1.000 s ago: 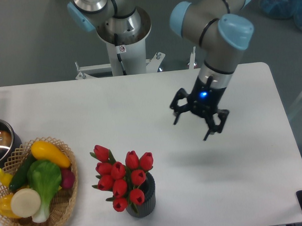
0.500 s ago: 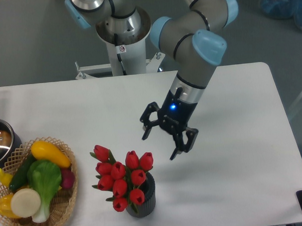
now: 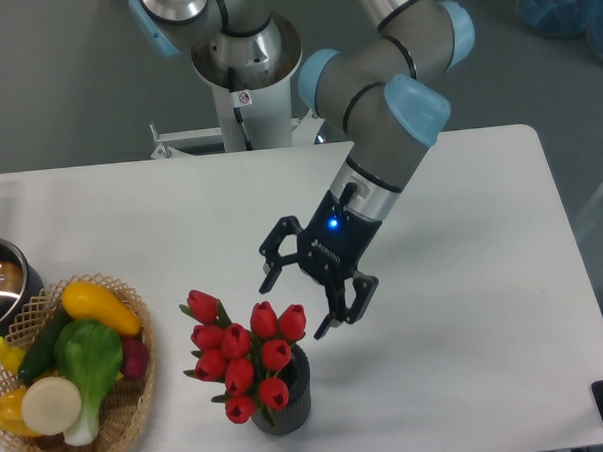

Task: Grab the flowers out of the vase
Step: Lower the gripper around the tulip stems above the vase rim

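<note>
Camera view from above the table: the arm (image 3: 381,102) reaches down and to the left from its base (image 3: 236,64), wrist tilted toward the lower left. The gripper (image 3: 297,306) hangs just above and right of the flowers (image 3: 242,354), jaws spread apart and holding nothing. One fingertip sits close to the topmost buds; contact cannot be determined. The flowers stand in the vase (image 3: 289,397) near the front edge of the table (image 3: 466,329). A basket (image 3: 129,409) of toy vegetables (image 3: 82,356) lies well to the left, beside a pot (image 3: 2,289).
</note>
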You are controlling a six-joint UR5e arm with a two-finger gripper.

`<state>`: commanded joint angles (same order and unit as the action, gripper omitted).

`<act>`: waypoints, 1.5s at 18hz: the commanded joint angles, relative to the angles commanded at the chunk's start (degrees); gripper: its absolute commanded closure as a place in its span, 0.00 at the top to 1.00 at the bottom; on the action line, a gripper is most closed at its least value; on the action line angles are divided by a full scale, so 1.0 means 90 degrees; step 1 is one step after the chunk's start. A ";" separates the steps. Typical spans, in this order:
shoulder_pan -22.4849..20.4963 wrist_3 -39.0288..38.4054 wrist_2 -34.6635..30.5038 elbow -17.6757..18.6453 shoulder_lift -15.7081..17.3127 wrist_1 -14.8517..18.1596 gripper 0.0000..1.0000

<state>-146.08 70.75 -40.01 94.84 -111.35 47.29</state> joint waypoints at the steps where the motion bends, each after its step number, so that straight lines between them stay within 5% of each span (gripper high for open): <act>1: 0.0000 0.0000 0.0166 -0.0029 -0.0049 0.0000 1.00; 13: 0.0156 -0.0215 0.0636 -0.0069 -0.0186 -0.0010 0.95; 16: 0.0166 -0.0215 0.0637 -0.0117 -0.0264 -0.0010 0.79; 22: 0.0166 -0.0205 0.0637 -0.0254 -0.0372 -0.0010 0.30; 27: 0.0147 -0.0205 0.0578 -0.0362 -0.0391 -0.0010 0.16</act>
<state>-144.75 68.91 -34.80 91.58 -114.87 47.20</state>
